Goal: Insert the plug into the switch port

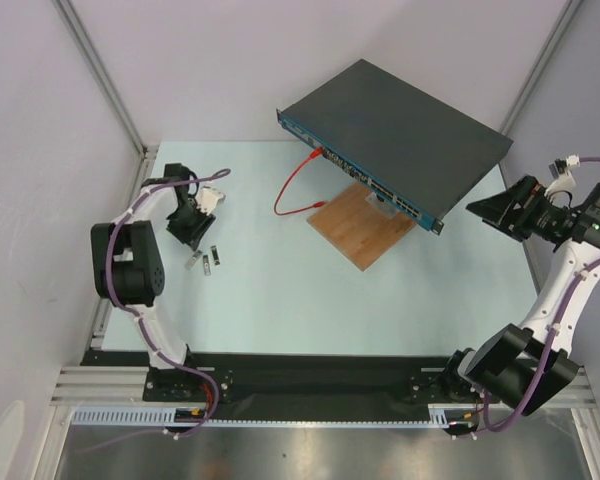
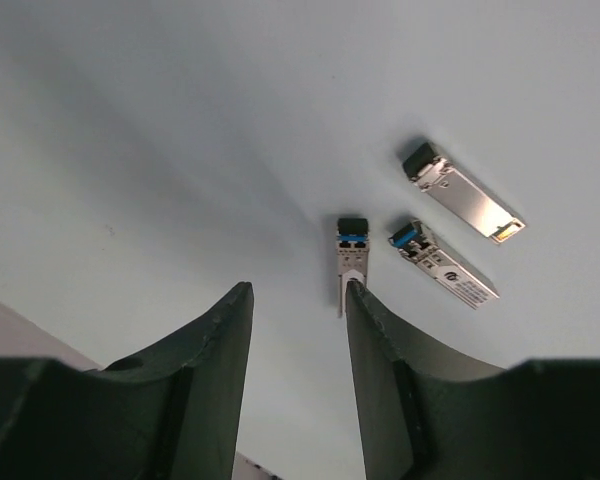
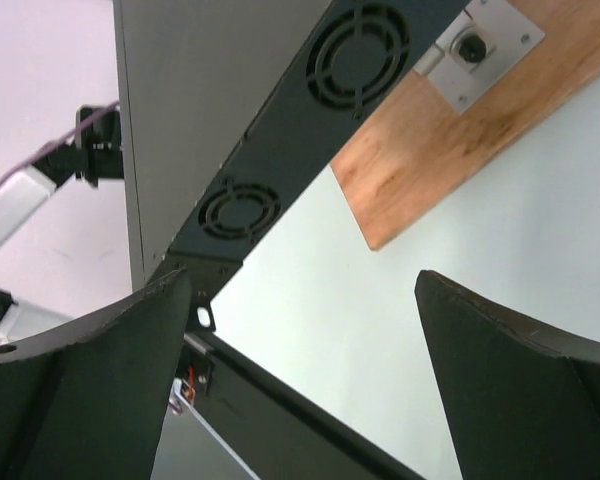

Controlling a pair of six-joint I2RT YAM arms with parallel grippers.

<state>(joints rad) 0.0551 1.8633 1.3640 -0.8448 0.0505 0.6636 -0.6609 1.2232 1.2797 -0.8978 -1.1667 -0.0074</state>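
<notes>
The left gripper (image 2: 298, 295) hung low over the pale blue-green surface (image 1: 280, 300) with its jaws partly open and nothing between them. The nearest small silver metal plug with a blue and black end (image 2: 352, 258) lay at 1 o'clock from the gap, its tail touching or just under the tip of the right-hand finger (image 2: 365, 320) rather than between the two. Two more silver plugs (image 2: 443, 263) lay just beside it, towards 2 o'clock.

In the top view the large flat dark grey metal switch (image 1: 400, 125) sat at 1 o'clock on the surface, well apart from the plugs at 9 o'clock. Its narrow blue front strip (image 1: 365, 178) faced 7 o'clock, and a thin red cable (image 1: 292, 190) already ran into one port. A brown wooden board (image 1: 360, 232) lay under its front edge. The right gripper (image 3: 302, 275) was spread wide and empty near the switch's vented side.

The main risk, as I judged it, was the off-centre line-up. Closing from there would likely shove the plug sideways, or pinch it crooked. A crooked grip would then jam at the port mouth. With the switch unbraced, a hard push might also slide it back.
</notes>
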